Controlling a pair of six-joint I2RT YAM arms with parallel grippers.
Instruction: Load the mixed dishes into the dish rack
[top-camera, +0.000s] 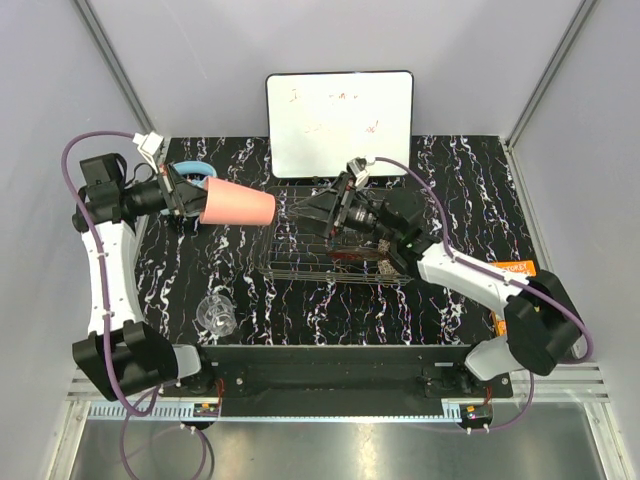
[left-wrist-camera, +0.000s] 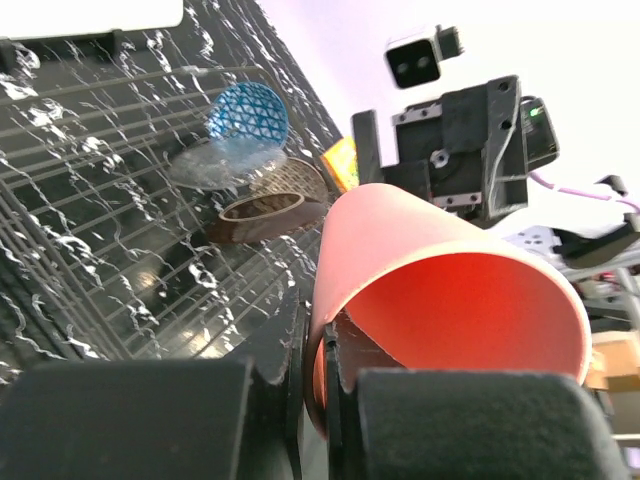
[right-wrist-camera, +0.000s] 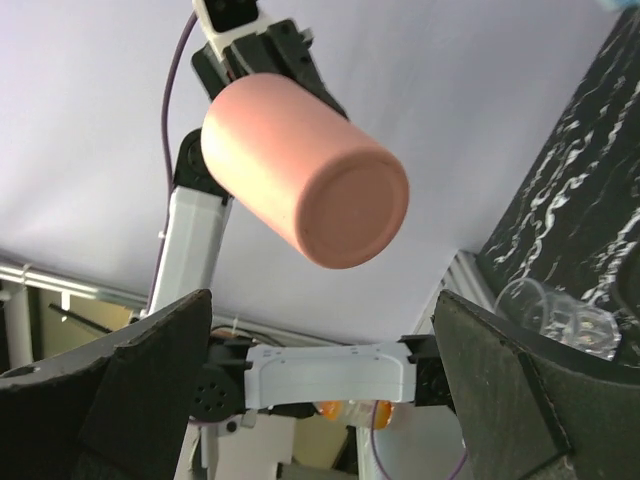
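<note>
Pink cup (top-camera: 237, 207): rim pinched by left end effector (top-camera: 190, 196), base toward right end effector (top-camera: 300, 213), spread wide; probable handover toward dish rack (top-camera: 300, 268).

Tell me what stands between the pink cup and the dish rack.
The right gripper does: open, it hangs over the left end of the rack, facing the base of the cup. The left gripper holds the cup on its side, in the air beside the rack.

We look down on the whole table (top-camera: 250, 300) from high behind its near edge, while our two wrist views sit close in and face each other, both catching the pink cup (right-wrist-camera: 300, 180) between them.
</note>
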